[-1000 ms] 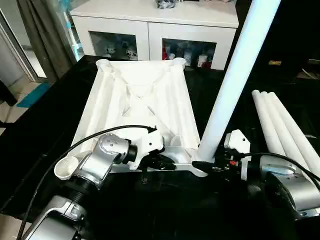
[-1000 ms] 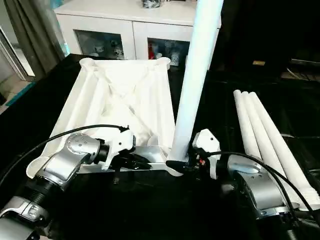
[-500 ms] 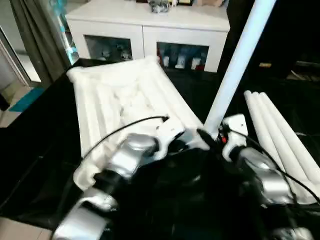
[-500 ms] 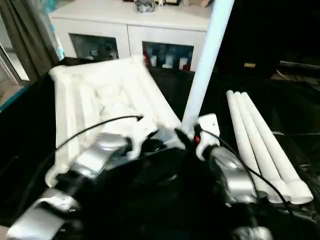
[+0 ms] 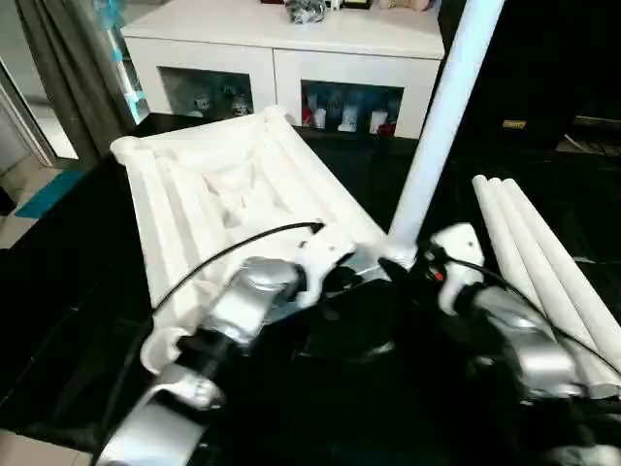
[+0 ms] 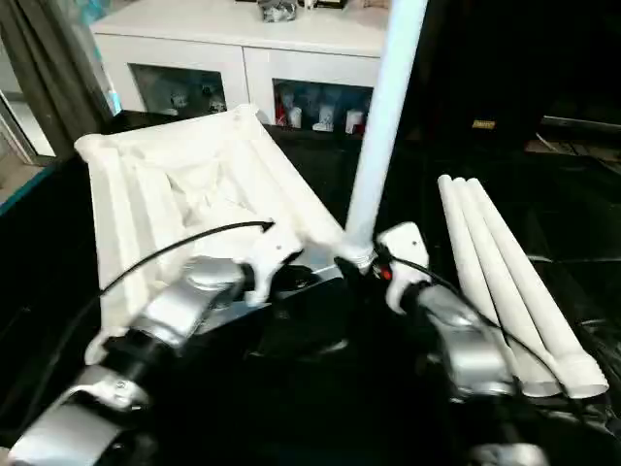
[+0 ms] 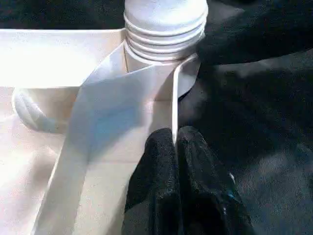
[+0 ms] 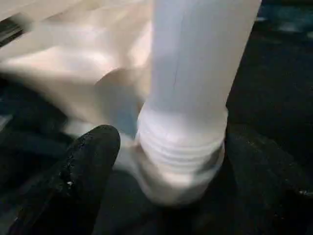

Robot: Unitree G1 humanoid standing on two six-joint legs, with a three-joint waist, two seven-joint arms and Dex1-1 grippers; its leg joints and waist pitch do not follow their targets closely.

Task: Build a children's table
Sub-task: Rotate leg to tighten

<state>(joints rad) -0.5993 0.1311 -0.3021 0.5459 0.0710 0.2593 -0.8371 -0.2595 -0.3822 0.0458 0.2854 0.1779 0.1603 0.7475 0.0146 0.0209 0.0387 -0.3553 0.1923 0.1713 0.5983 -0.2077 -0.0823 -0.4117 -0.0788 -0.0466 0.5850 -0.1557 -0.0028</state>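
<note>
Left wrist view, left pincer (image 7: 175, 147) pinching tabletop (image 7: 58, 98) edge

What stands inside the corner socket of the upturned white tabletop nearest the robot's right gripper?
A white leg stands in that tabletop socket; its ribbed end shows. How deep it sits is hidden.

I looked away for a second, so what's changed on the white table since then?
The table top has swung round, far end toward the robot's left, carrying the upright leg in its corner socket. The left gripper stays shut on the rim; the right gripper has its jaws open around the leg's base. The three loose legs lie as before.
</note>
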